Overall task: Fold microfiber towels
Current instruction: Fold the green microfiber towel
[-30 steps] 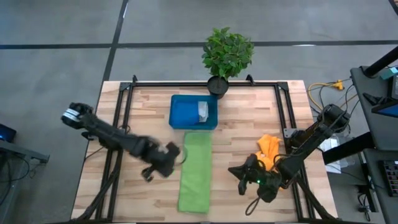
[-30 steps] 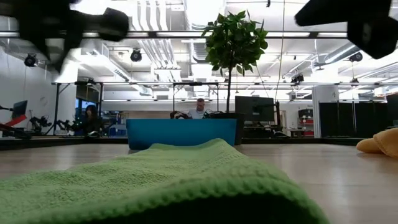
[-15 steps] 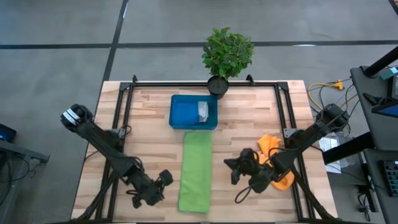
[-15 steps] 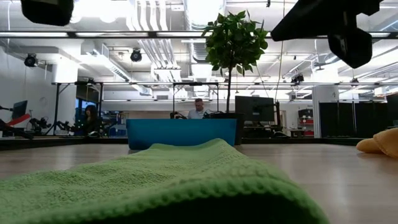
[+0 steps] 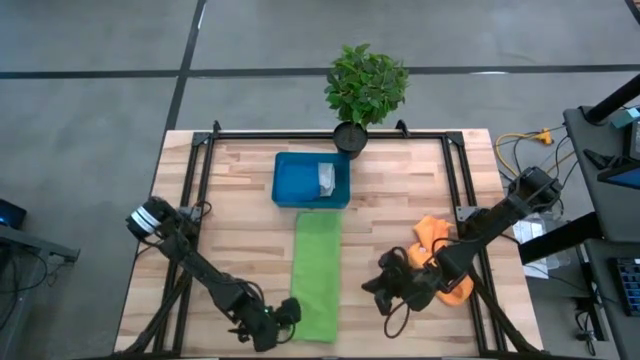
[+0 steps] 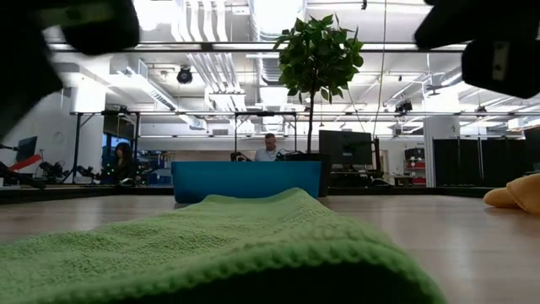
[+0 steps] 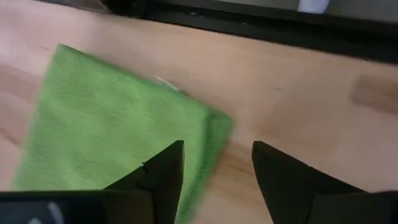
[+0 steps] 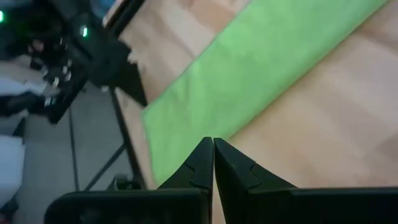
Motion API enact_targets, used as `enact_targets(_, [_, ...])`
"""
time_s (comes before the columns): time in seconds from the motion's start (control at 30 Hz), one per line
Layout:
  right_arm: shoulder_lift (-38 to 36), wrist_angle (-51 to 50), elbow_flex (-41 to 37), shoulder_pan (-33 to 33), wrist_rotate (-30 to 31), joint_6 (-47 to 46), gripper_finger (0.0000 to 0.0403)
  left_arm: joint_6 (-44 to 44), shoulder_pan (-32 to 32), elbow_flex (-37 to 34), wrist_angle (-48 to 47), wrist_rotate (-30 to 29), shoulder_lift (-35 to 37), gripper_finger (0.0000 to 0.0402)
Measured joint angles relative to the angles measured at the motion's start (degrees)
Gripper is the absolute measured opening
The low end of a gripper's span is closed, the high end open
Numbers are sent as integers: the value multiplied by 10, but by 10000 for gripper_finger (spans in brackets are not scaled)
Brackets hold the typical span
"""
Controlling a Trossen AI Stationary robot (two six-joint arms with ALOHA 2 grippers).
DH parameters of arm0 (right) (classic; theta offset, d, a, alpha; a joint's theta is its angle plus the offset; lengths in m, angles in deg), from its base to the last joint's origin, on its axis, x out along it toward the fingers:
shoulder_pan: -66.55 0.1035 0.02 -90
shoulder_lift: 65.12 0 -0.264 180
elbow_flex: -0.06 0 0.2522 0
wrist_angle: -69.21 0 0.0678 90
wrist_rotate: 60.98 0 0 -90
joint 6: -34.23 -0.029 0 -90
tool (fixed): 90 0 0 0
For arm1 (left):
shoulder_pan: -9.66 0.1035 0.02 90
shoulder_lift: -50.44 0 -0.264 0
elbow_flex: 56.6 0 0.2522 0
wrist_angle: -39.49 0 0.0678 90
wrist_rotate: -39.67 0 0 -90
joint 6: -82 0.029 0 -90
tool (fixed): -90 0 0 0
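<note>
2 pincers hung over the desk (image 5: 240,200): left pincer (image 7: 217,171) parted, empty, by the green towel (image 5: 317,275); right pincer (image 8: 213,163) closed, empty.

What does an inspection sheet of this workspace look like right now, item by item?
Surface: wooden table, black frame around it.
Job's things: lime green towel lying as a long strip mid-table; orange towel crumpled by the right arm; grey-white towel in the blue tray.
Clutter: potted plant at the far edge.
Grippers: left gripper open, at the green towel's near left corner; right gripper shut, right of the strip.
Cables: yellow and orange leads off the right edge.
Surroundings: people at desks beyond.
</note>
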State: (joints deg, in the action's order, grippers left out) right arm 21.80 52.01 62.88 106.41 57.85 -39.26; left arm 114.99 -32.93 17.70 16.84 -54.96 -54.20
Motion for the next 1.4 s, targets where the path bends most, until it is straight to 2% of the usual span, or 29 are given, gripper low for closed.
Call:
enact_targets(0.07, [0, 0, 0, 10, -3, 0, 9, 20, 3, 4, 12, -36, -2, 178])
enact_targets(0.13, [0, 0, 0, 19, -3, 0, 9, 33, 6, 7, 17, -48, -7, 178])
enact_targets(0.3, [0, 0, 0, 33, -3, 0, 9, 35, 6, 6, 12, -18, -26, 178])
enact_targets(0.63, [0, 0, 0, 41, -3, -1, 9, 34, 5, 7, 12, -11, -28, 178])
enact_targets(0.8, [0, -1, 0, 41, -3, 0, 9, 34, 5, 8, 15, -9, -53, 178])
enact_targets(1.03, [0, 0, 0, 48, -3, -18, 9, 34, 2, 7, 75, -93, -76, 176])
enact_targets(1.2, [0, 0, 0, 51, -3, -19, 9, 33, 3, 6, 85, -107, -76, 137])
enact_targets(1.4, [0, 1, 0, 50, -3, -17, 9, 28, 3, 6, 85, -104, -76, 41])
